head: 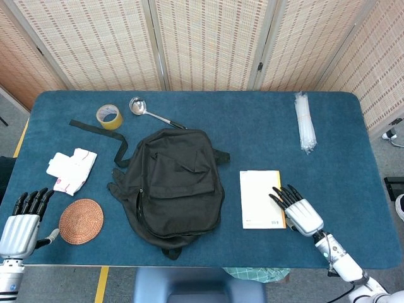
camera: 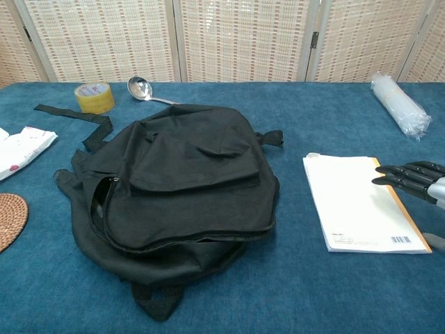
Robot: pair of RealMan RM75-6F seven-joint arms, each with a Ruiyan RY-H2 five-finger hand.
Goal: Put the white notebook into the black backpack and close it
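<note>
Blue felt table: right hand (head: 295,207), fingers spread and empty, rests on the notebook's (head: 259,197) right edge; backpack (head: 173,180) beyond it; flat fingers may just push the notebook without lifting.

A yellow tape roll (head: 109,116) and a metal ladle (head: 151,112) are lying at the far left. A white packet (head: 71,170) and woven coaster (head: 81,220) are sitting near left; a plastic-wrapped bundle (head: 305,122) is resting far right.
</note>
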